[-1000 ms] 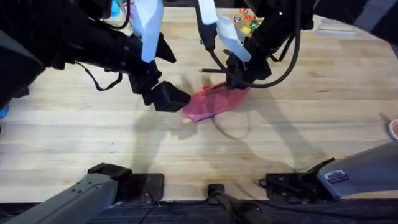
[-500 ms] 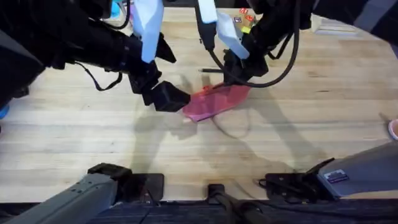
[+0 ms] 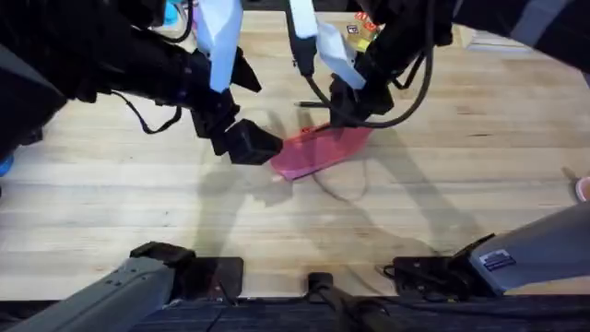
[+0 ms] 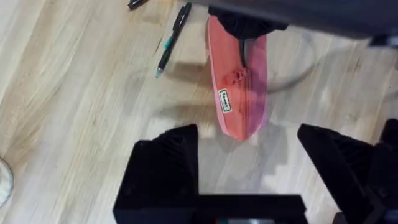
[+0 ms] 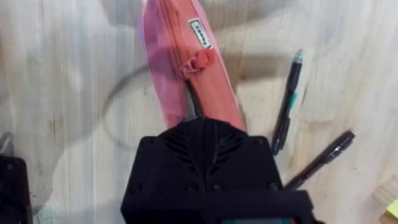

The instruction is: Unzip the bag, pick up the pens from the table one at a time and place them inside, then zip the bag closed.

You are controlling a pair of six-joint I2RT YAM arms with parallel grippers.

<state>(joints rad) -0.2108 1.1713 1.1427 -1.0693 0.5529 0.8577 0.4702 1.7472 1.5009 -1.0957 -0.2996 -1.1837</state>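
Observation:
The pink bag (image 3: 321, 150) lies slantwise on the table (image 3: 442, 184) between both arms. My right gripper (image 3: 348, 114) is shut on the bag's far right end (image 5: 186, 68). The zipper pull (image 5: 198, 60) sits a short way beyond the gripper, with a dark slit of open zipper between them. My left gripper (image 4: 245, 134) stands open, its fingers (image 4: 171, 155) hovering above and just beside the bag's other end (image 4: 239, 93) without touching it. Two pens lie on the wood beside the bag: one with a teal tip (image 5: 287, 102) and an all-black one (image 5: 320, 160).
Small coloured items (image 3: 364, 28) sit at the table's back edge behind the right arm. A pink object (image 3: 584, 189) shows at the far right edge. Bare wood stretches in front of the bag toward the arm bases.
My right gripper has barely moved, and the bag lies where it did. The left arm has stayed put.

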